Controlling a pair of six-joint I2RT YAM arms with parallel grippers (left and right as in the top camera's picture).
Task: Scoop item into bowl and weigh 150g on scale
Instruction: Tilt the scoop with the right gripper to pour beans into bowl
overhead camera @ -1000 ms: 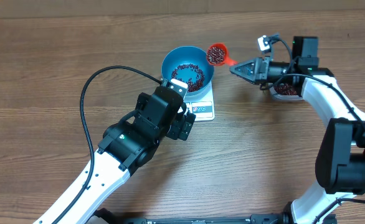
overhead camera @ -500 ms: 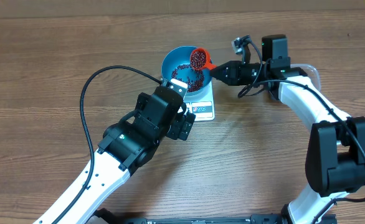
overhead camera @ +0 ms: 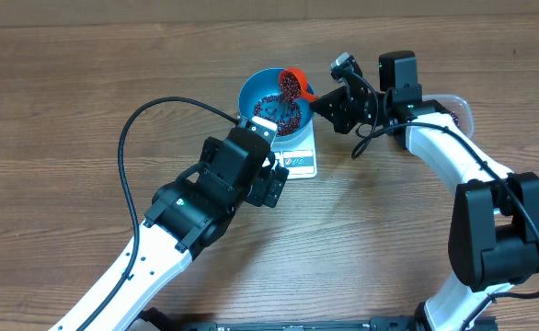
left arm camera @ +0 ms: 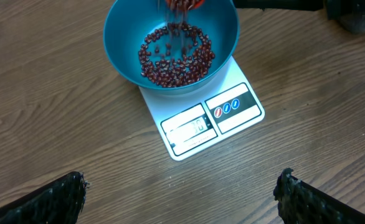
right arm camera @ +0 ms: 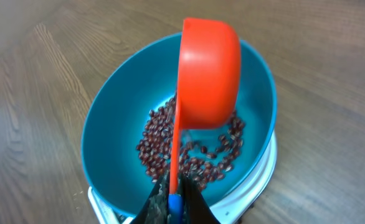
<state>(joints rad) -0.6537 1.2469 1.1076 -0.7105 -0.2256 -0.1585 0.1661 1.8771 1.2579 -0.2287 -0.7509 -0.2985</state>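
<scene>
The teal bowl (overhead camera: 249, 92) stands on the white scale (overhead camera: 299, 164), with dark red beans (overhead camera: 286, 115) across its bottom. My right gripper (overhead camera: 320, 103) is shut on the handle of a red scoop (overhead camera: 292, 85), which is tipped over the bowl's right rim. In the right wrist view the scoop (right arm camera: 210, 71) hangs mouth-down above the beans (right arm camera: 157, 143), its handle pinched in my gripper (right arm camera: 175, 202). The left wrist view shows beans (left arm camera: 176, 56) falling in a blur into the bowl (left arm camera: 123, 37). My left gripper (left arm camera: 182, 193) is open above bare wood, just in front of the scale (left arm camera: 189, 146).
A clear plastic tub (overhead camera: 460, 108) sits at the right, mostly hidden behind the right arm. A black cable (overhead camera: 136, 138) loops over the left arm. The scale's display (left arm camera: 192, 126) is lit; its digits are too blurred to read.
The right arm carried the scoop left from beside the bowl to over it and tipped it, so the beans are spilling into the bowl. The left arm has not moved.
</scene>
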